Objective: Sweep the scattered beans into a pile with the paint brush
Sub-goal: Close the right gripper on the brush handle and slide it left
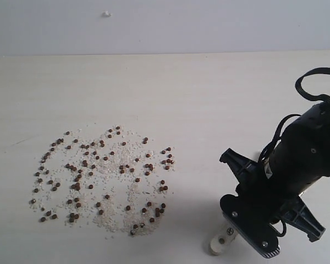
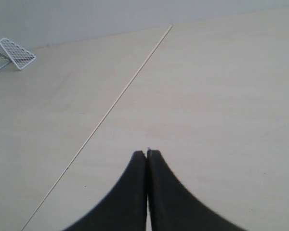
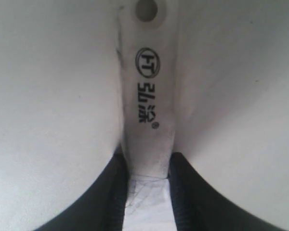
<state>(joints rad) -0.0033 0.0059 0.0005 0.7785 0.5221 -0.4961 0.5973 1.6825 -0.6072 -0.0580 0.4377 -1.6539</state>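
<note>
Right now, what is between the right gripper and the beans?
Only bare table between the right gripper, shut on the paint brush, and the beans; the exterior view shows it.

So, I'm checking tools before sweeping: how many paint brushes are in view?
1. The paint brush is clamped in the right gripper, right of the beans in the exterior view; its bristles are hidden.

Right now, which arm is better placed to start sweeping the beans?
Right. Its jaws grip the paint brush, close to the scattered beans. The left jaws are shut and empty over bare table, no beans in its view.
</note>
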